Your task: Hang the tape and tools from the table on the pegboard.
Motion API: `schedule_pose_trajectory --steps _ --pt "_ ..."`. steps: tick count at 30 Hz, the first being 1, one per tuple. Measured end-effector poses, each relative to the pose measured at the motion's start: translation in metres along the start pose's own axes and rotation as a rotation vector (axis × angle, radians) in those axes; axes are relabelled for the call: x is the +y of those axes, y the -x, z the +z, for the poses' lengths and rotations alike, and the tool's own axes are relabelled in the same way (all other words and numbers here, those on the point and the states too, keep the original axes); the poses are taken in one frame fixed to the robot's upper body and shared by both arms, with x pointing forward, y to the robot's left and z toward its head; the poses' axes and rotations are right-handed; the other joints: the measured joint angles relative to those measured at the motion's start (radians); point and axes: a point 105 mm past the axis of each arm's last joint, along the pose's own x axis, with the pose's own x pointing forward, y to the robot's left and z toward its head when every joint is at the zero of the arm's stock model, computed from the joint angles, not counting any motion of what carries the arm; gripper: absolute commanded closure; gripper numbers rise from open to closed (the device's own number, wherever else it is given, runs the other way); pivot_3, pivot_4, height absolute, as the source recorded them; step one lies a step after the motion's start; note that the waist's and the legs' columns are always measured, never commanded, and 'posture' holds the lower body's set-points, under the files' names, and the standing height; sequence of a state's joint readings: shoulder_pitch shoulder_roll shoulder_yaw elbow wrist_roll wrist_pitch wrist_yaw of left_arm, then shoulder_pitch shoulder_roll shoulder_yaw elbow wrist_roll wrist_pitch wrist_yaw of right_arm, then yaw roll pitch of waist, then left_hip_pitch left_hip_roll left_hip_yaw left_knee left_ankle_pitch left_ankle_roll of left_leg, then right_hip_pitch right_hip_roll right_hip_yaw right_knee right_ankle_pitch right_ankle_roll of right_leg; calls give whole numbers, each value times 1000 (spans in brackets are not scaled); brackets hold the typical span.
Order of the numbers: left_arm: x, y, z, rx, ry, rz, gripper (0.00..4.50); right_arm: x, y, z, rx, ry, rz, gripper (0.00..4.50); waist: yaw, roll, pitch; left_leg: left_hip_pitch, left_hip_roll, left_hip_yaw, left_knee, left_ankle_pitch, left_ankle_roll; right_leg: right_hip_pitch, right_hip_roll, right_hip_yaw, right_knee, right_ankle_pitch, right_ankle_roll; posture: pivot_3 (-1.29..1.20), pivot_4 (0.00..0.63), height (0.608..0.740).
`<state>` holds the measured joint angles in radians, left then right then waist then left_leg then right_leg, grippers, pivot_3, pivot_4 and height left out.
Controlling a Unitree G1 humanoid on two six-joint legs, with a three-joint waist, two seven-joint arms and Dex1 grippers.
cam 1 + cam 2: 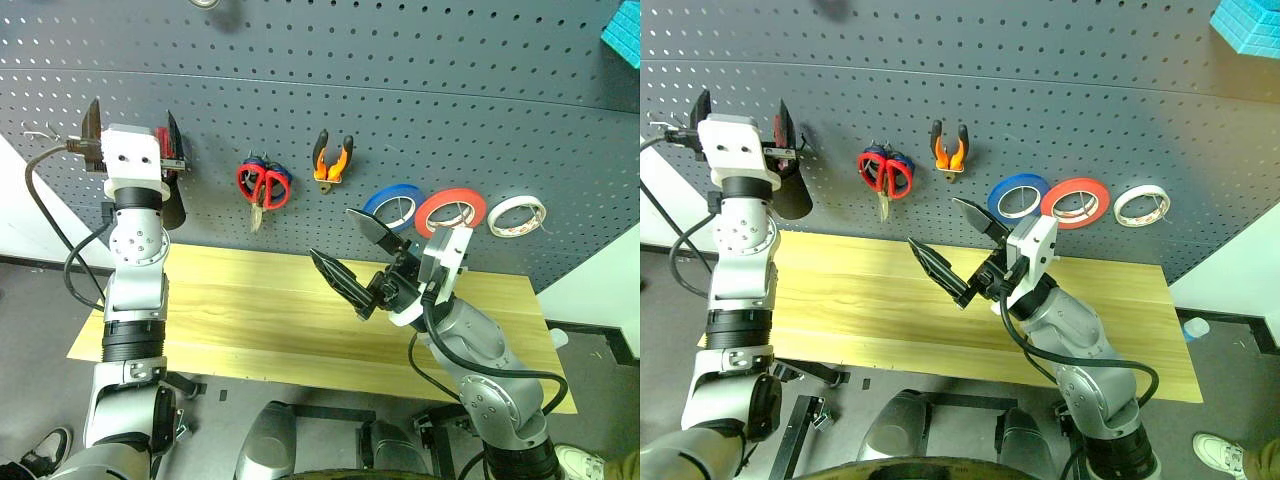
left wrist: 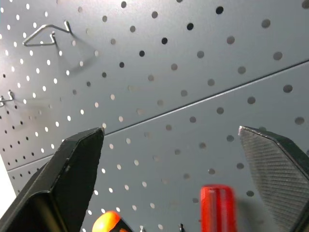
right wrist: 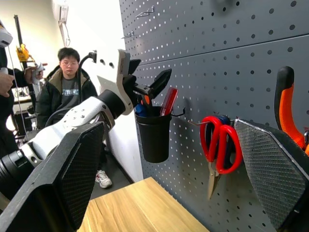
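Risk now: left gripper [image 1: 132, 135], jaws wide and empty over the cup [image 3: 154, 135], could snag the screwdriver [image 3: 168, 102] while backing off. Right gripper [image 1: 362, 260] gapes, empty.

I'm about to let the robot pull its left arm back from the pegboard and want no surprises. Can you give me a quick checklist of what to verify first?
1. Left gripper open, holding nothing: ok, fingers spread above the black cup.
2. Red-handled screwdriver in the cup: ok, handle sticks out of it.
3. Cup seated on its hook: ok, the hook shows at its rim.
4. Red-handled scissors, pliers and red tape hanging on the pegboard: ok.
5. Table free of task items: ok on its visible surface.
6. Right gripper open, holding nothing: ok.
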<state>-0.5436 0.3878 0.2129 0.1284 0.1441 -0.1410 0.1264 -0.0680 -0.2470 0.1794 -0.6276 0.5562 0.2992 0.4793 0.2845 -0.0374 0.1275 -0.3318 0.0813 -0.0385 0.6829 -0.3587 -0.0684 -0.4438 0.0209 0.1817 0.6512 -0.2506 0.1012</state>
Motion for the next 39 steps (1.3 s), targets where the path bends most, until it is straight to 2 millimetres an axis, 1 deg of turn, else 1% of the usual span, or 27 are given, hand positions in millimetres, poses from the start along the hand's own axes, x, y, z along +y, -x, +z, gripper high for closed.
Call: schedule_pose_trajectory --steps 4,8,10,12,14,17,19,21,23,25,28,31,32,34,37,39 --pt "0 -1 18 -61 14 -14 14 0 -1 0 0 4 10 0 0 -1 -3 0 0 0 0 0 0 0 0 0 0 0 0 352 50 703" --pt "-1 -1 52 -159 60 -62 14 0 -4 2 -7 16 35 0 1 -1 -15 0 0 0 0 0 0 0 0 0 0 1 2 359 28 703" --pt "-4 5 66 -190 74 -114 14 -1 -4 1 -6 17 38 0 0 0 -25 0 0 0 0 0 0 0 0 0 -1 1 2 370 14 703" --pt "-17 17 70 -176 82 -224 14 -3 -4 -1 -1 20 40 0 0 2 -39 0 0 0 0 0 0 1 0 0 -1 1 1 380 3 703" --pt "-31 31 69 -139 104 -322 14 -8 -3 -3 4 31 34 0 0 2 -49 2 0 0 0 -2 3 2 0 0 0 0 0 392 0 703" --pt "-41 45 65 -81 136 -402 14 -13 -1 -1 -2 51 26 0 0 4 -55 11 0 0 0 -3 5 10 0 0 0 -1 -1 407 0 703" --pt "-52 56 61 -42 161 -465 14 -16 0 -2 -3 58 18 0 -1 4 -61 13 0 0 0 -3 5 14 0 0 -1 -1 -1 409 0 703" --pt "-67 71 52 24 203 -553 14 -20 3 -3 1 67 7 0 -2 5 -68 14 0 0 0 -2 4 15 0 0 -2 -1 -1 411 0 703" --pt "-80 84 42 97 248 -625 14 -24 8 -5 11 74 -14 0 -2 4 -69 14 0 0 0 -2 5 15 0 0 -2 -1 -1 409 0 703" --pt "-87 95 33 157 272 -672 14 -29 16 -13 41 65 -42 0 -3 5 -70 14 0 0 0 -3 5 14 0 0 -2 -1 -1 403 0 703" --pt "-90 108 16 231 280 -708 14 -35 32 -24 95 48 -82 0 -3 7 -71 13 0 0 0 -3 5 13 0 0 -2 -1 0 392 0 703" --pt "-95 133 -16 394 312 -770 14 -42 50 -34 153 34 -130 0 -8 8 -72 13 0 0 0 -3 6 13 0 1 -3 -1 0 382 0 703" --pt "-97 139 -22 426 326 -786 14 -45 54 -36 165 33 -143 0 -11 8 -72 12 0 0 0 -3 6 12 0 0 -2 -1 0 380 0 703" --pt "-98 147 -28 455 346 -813 14 -47 61 -39 181 27 -163 0 -17 8 -72 12 0 0 0 -3 6 12 0 0 -3 -1 0 375 0 703" --pt "-97 166 -47 548 379 -845 14 -49 83 -49 250 4 -215 0 -29 10 -75 12 0 0 0 -3 6 12 0 1 -4 -2 0 370 0 703" --pt "-97 178 -57 605 398 -865 14 -50 90 -52 279 4 -227 0 -38 11 -75 12 0 0 0 -3 6 12 0 1 -4 -4 3 371 0 703"
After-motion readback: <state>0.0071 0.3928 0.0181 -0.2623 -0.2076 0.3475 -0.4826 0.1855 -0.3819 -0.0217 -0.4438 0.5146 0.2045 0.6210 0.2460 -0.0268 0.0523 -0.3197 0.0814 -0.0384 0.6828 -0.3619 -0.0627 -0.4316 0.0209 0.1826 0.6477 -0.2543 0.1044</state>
